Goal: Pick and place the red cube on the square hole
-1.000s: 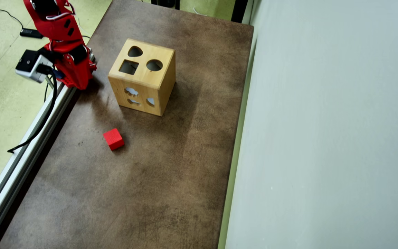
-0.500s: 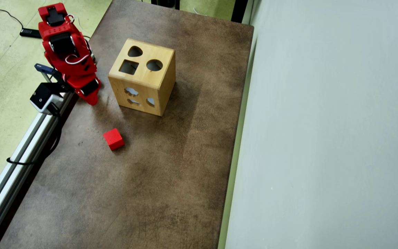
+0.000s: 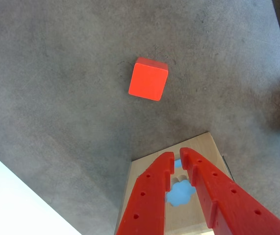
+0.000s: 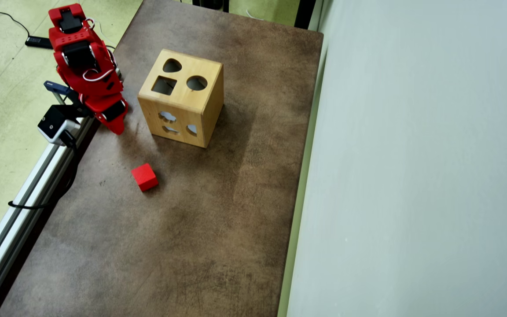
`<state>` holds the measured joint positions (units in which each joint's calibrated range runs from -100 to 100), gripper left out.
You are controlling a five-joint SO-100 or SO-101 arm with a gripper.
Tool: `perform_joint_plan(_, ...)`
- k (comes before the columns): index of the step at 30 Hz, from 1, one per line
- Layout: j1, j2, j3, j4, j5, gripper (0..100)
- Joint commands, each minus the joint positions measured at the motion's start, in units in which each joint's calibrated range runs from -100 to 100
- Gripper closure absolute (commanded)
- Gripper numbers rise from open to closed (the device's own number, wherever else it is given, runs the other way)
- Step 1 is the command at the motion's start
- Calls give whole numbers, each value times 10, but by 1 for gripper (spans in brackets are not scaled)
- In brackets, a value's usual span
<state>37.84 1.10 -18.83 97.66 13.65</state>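
Note:
The red cube (image 4: 144, 177) lies on the brown table, in front of and slightly left of the wooden shape-sorter box (image 4: 200, 94) in the overhead view. The square hole (image 4: 164, 85) is in the box's top face, beside a round hole and a heart-like hole. My red gripper (image 4: 117, 127) hangs at the table's left edge, left of the box and apart from the cube, with jaws nearly together and nothing between them. In the wrist view the cube (image 3: 148, 79) lies ahead of the gripper (image 3: 177, 155), and the box (image 3: 140, 171) sits behind the fingers.
A metal rail (image 4: 20, 193) runs along the table's left edge, with a small camera (image 4: 53, 123) mounted by the arm. A pale wall (image 4: 412, 176) borders the table on the right. Blue cut-outs (image 3: 180, 192) show in the box's side face.

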Motion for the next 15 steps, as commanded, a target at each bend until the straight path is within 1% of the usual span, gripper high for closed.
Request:
perform_joint_plan(1, 1, -12, -20, 0, 2, 94)
perform_joint_plan(4, 4, -12, -20, 2, -1, 86)
perform_joint_plan(11, 6, -12, -12, 4, -2, 59)
perform_joint_plan(15, 7, -10, -12, 5, -2, 49)
